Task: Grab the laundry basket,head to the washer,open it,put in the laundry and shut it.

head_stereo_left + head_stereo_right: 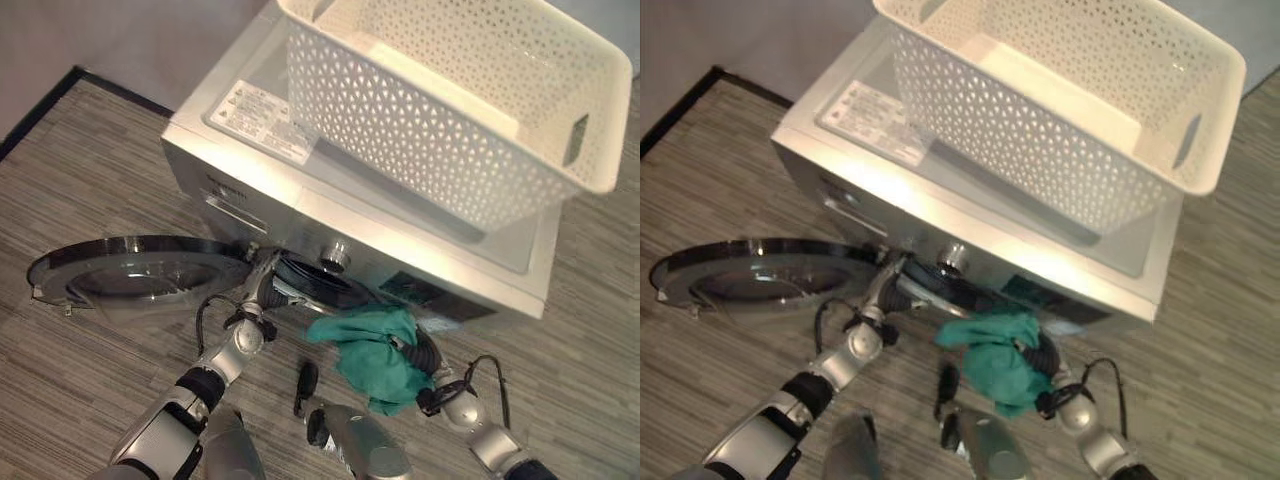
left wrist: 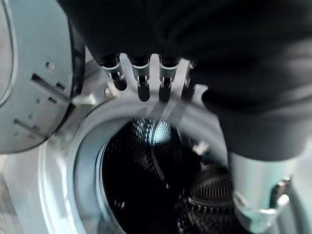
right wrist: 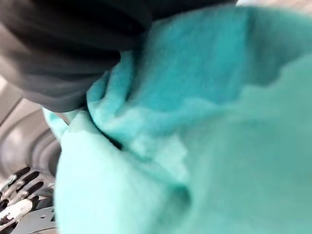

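Teal cloth [image 1: 375, 355], soft, light and floppy, best bunched mid-fold, hung at washer [image 1: 300, 215] drum mouth, pinched by right robot hand [image 1: 425, 352]. Left robot hand [image 2: 141, 78], spread, moved by open door [image 1: 135, 268]. White laundry basket [image 1: 450, 110] sat atop.

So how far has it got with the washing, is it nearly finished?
Partway, I'd say. The white basket already sits on top of the washer, and the round door is swung open. Right now the right hand carries a green cloth at the drum opening, while the left hand moves near the rim. The cloth still has to go in, then the door needs shutting.
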Motion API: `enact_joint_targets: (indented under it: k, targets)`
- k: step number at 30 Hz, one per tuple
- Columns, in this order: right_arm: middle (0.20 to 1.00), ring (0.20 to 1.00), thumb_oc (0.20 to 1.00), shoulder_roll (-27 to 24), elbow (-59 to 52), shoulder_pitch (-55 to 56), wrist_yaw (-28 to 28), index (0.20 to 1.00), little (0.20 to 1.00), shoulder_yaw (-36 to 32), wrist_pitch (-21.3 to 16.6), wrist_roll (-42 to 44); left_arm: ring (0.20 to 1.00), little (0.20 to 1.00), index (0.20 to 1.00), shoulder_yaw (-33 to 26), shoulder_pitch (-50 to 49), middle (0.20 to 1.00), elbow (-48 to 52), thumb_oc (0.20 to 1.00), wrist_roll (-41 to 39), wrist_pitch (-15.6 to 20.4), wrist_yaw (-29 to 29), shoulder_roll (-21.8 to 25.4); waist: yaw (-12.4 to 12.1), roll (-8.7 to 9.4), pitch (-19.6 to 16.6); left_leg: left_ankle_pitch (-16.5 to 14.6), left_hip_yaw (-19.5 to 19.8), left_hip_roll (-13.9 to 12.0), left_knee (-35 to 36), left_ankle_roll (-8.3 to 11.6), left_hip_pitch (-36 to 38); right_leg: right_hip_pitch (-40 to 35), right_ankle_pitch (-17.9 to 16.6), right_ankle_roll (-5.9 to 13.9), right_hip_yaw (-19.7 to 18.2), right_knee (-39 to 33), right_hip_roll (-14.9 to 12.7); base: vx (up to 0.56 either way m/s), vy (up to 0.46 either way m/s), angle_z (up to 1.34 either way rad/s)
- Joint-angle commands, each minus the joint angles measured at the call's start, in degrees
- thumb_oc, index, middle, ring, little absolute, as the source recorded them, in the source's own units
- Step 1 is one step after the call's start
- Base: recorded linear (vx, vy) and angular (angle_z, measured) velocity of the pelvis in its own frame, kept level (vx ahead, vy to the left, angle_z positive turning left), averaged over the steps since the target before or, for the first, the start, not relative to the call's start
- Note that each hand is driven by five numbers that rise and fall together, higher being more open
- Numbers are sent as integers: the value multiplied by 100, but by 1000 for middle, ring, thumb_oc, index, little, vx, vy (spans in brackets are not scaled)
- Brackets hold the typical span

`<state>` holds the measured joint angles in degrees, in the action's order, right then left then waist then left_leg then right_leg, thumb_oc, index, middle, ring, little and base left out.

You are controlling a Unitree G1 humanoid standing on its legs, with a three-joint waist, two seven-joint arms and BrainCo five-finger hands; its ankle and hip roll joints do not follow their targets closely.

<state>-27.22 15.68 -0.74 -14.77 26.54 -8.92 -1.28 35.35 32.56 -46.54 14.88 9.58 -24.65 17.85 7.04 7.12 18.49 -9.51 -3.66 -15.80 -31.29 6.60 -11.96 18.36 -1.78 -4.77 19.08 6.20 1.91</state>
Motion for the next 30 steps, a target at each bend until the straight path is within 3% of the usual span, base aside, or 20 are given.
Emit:
enact_joint_targets:
  k: [1,4,6,9,16,23,24,30]
  targets:
    - [200,200,200,-77,-708,-267,-135,200,200,-90,-479,516,1000,1000,1000,628,642,1000,-156,1000,462,201,-89,-639,224,-53,-156,-130,-592,-16,1455,-202,49,216,360,963,-402,464,-744,-179,121,22]
    - [200,200,200,-88,-784,-346,-171,200,200,-103,-495,617,1000,1000,1000,636,759,1000,-177,1000,389,226,-109,-663,237,-9,-125,-92,-640,88,1588,-172,-26,340,198,1029,-403,423,-869,-114,105,53]
    - [200,200,200,-108,-1125,-505,-214,200,200,-157,-569,754,1000,1000,1000,606,879,1000,-64,1000,160,302,-105,-690,228,19,-47,-1,-749,291,2167,-95,33,578,-213,1210,-428,182,-1057,-145,148,8]
    - [200,200,200,-80,-1365,-644,-307,200,200,-237,-639,1013,1000,1000,1000,713,983,1000,101,1000,76,358,-29,-694,198,83,79,58,-786,446,2270,-116,-47,683,-429,1282,-480,54,-1151,-116,74,4]
    - [200,200,200,-230,-1813,-809,-277,200,200,-425,-645,1193,1000,1000,1000,1065,1031,1000,644,1000,-232,607,676,-591,147,88,302,153,-791,643,2448,-155,-29,645,-593,1381,-481,-55,-1343,-40,44,1]
    - [200,200,200,-548,-2310,-865,57,200,200,-468,-710,1521,1000,1000,1000,1917,1207,1000,1662,1000,-358,1011,1797,188,68,-44,525,218,-732,772,2510,-181,-45,638,-654,1468,-542,1,-1478,-6,32,13]
    - [200,200,200,-652,-2429,-920,134,200,200,-419,-734,1579,1000,1000,1000,2182,1302,1000,1924,1000,-285,1115,2016,488,59,-82,575,234,-701,781,2490,-178,-97,643,-671,1494,-552,-2,-1497,-11,-1,18]
    - [200,200,200,-855,-2662,-1071,366,200,200,-328,-708,1670,1000,1000,1000,2876,1530,1000,2373,1000,-33,1246,2640,1142,51,-152,641,233,-608,798,2408,-185,-247,694,-670,1520,-570,25,-1509,0,8,8]
